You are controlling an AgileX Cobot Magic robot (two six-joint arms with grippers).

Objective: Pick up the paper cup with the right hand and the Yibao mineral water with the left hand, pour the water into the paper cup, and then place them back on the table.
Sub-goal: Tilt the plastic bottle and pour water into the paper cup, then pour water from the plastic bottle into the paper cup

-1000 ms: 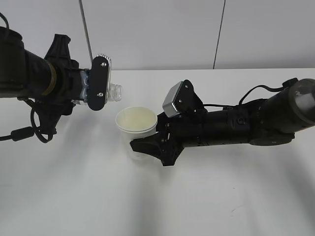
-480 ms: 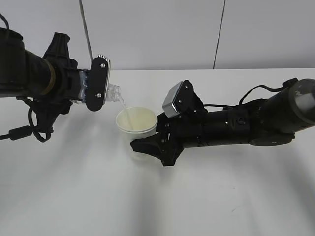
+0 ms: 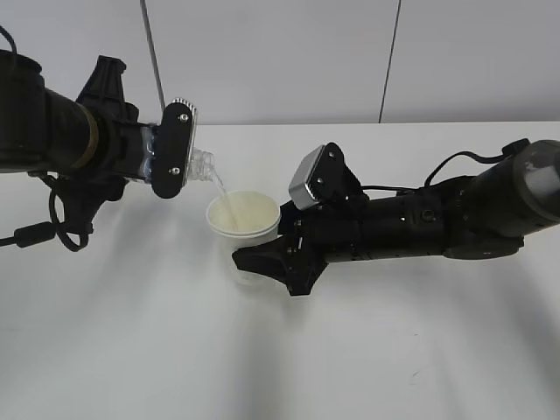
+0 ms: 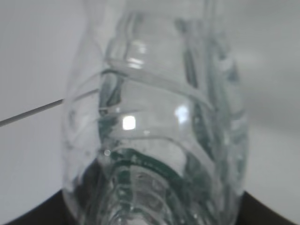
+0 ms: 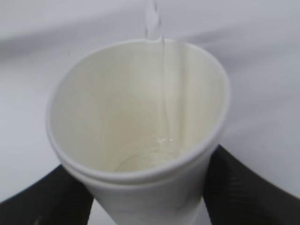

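The clear Yibao mineral water bottle [image 3: 199, 164] hangs tilted with its open neck pointing down-right, held by my left gripper [image 3: 166, 150]. It fills the left wrist view [image 4: 154, 126], with the dark fingers at the bottom corners. A thin stream of water [image 3: 219, 185] runs from the neck into the white paper cup [image 3: 243, 214]. My right gripper [image 3: 260, 245] is shut on the cup's lower wall and holds it upright, slightly above the table [image 3: 131, 341]. In the right wrist view the cup [image 5: 140, 122] sits between black fingers [image 5: 248, 187], and the water [image 5: 157, 33] pools at its bottom.
A black cable loop [image 3: 39, 234] hangs under the left arm above the tabletop. The pale wall with vertical seams [image 3: 389, 61] stands behind the table's far edge. The right arm [image 3: 437, 223] lies low across the right half of the table.
The bottle has tipped further neck-down and water has started streaming into the cup. The right gripper and the cup have stayed where they were.
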